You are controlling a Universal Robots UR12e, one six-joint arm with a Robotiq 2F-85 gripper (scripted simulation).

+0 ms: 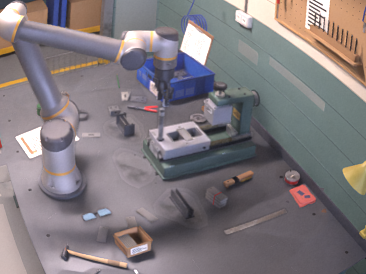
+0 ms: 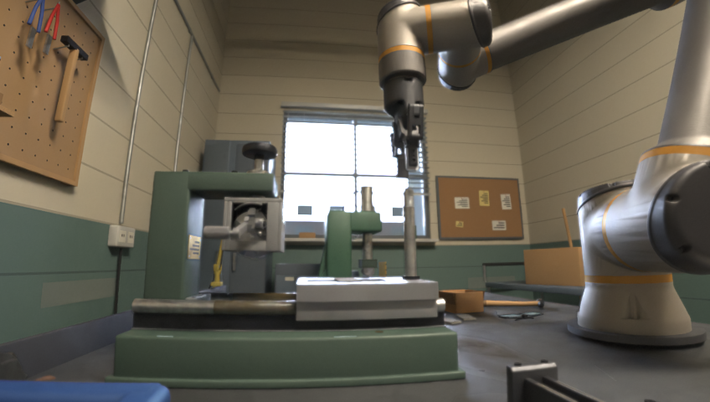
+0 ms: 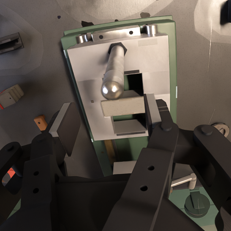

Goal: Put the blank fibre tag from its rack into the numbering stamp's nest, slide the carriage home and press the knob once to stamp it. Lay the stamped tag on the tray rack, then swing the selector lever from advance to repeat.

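The carriage's upright steel handle post (image 3: 113, 71) (image 1: 160, 124) (image 2: 409, 231) stands on the outer end of the white carriage (image 1: 179, 139) (image 2: 366, 296), directly below my gripper (image 3: 107, 116) (image 1: 163, 99) (image 2: 409, 162). My gripper is open and holds nothing, hovering a short way above the post's rounded top. A pale fibre tag (image 3: 122, 106) lies across the carriage's nest. The carriage sits at the outer end of its rails, away from the green stamp head (image 1: 227, 107) (image 2: 219, 229) with its black knob (image 1: 219, 87) (image 2: 259, 149). The selector lever (image 2: 219, 230) juts from the head's side.
A blue bin (image 1: 177, 75) stands behind the stamp. A small rack (image 1: 125, 123) stands left of the machine and another (image 1: 182, 202) in front. A cardboard box (image 1: 132, 241), hammer (image 1: 95, 257), steel rule (image 1: 255, 221) and scattered small parts lie on the front of the table.
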